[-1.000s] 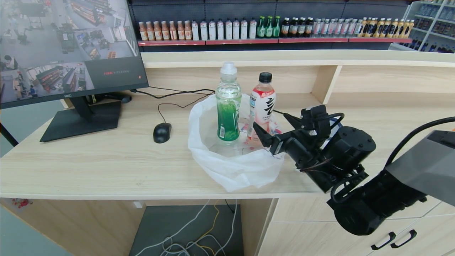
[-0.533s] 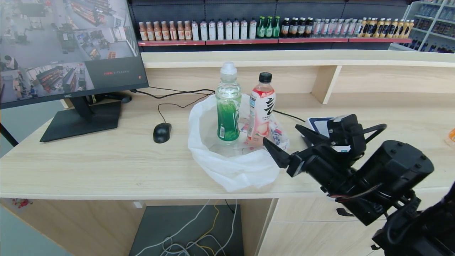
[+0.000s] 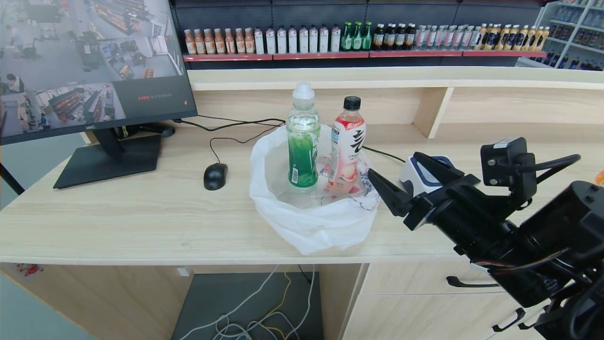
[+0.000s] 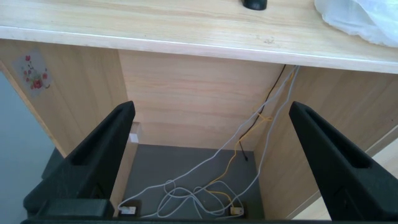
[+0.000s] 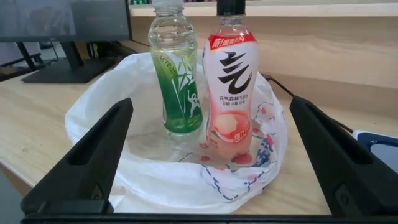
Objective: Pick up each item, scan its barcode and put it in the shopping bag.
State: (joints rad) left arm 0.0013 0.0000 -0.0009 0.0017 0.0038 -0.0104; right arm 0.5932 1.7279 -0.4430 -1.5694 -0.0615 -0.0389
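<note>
On the pale wooden counter [image 3: 141,212], you see both items upright inside the white plastic shopping bag [image 3: 306,226]: the clear green-labelled bottle [image 3: 302,141] and the pink-labelled bottle with a black cap [image 3: 347,146]. Your right gripper [image 3: 393,164] hangs beside the bag, spread and empty. Your left gripper [image 4: 211,109], also spread, sits below the counter edge. Bagging looks finished, unless the small orange object [image 3: 600,178] at the far right is another item.

Wooden counter [image 3: 141,222], stocked shelves [image 3: 368,40] behind

Thin white plastic shopping bag [image 3: 306,222] on a matt wood-grain counter [image 3: 141,222].
</note>
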